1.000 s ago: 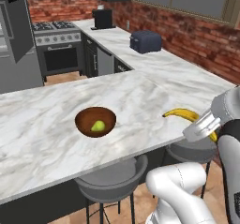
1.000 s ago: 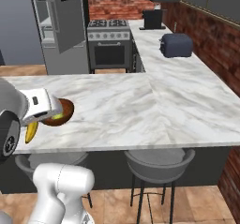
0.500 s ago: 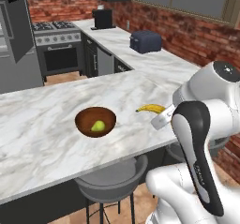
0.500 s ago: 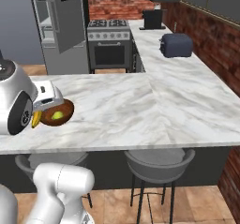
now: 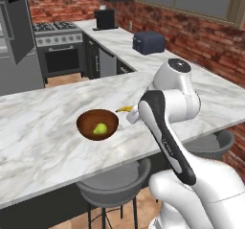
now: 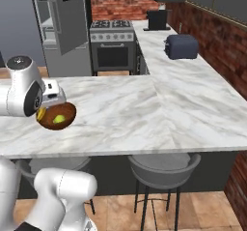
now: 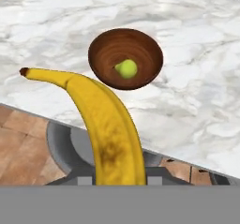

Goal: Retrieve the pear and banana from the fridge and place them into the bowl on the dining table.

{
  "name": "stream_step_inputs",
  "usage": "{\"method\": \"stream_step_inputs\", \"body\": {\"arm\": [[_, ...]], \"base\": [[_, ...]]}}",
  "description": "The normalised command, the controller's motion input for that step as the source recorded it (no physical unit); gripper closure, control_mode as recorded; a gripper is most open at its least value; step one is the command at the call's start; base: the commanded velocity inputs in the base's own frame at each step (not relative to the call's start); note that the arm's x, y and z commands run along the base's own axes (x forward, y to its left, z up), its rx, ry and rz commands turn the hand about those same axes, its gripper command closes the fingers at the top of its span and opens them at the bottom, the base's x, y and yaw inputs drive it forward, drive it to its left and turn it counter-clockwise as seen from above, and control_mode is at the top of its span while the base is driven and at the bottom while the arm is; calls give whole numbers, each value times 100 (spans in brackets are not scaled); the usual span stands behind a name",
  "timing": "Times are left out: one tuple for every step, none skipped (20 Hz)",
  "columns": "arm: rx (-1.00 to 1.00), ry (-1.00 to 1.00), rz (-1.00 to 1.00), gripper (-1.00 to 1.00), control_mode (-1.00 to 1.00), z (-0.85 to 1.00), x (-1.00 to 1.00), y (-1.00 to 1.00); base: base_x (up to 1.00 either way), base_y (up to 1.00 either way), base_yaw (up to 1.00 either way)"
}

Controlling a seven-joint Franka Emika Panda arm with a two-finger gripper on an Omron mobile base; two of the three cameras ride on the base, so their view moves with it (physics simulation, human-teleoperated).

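Clearly, we saw the gripper (image 5: 130, 115) pinching the banana (image 7: 105, 124) by its middle; the fruit jutted out above the dining table (image 5: 43, 127), just beside the bowl (image 5: 97, 124); its dark tip pointed away from the hand; the pear (image 5: 99, 128) lay inside the bowl, near the table's front edge; behind, the fridge (image 6: 65, 27) stood with its door ajar; grey stools (image 6: 164, 169) sat under the table.
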Motion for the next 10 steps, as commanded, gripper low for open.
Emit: {"method": "stream_step_inputs", "body": {"arm": [[0,15,0,100,-100,-37,84,49],[0,14,0,100,-100,-40,86,46],[0,14,0,100,-100,-38,84,45],[0,15,0,100,-100,-39,81,45],[0,14,0,100,-100,-38,77,45],[0,14,0,100,-100,-37,76,45],[0,14,0,100,-100,-36,74,44],[0,13,0,100,-100,-35,71,41],[0,12,0,100,-100,-34,68,40],[0,11,0,100,-100,-32,65,38]], "base": [[0,0,0],[0,0,0],[0,0,0],[0,0,0],[0,0,0],[0,0,0],[0,0,0],[0,0,0],[0,0,0],[0,0,0]]}}
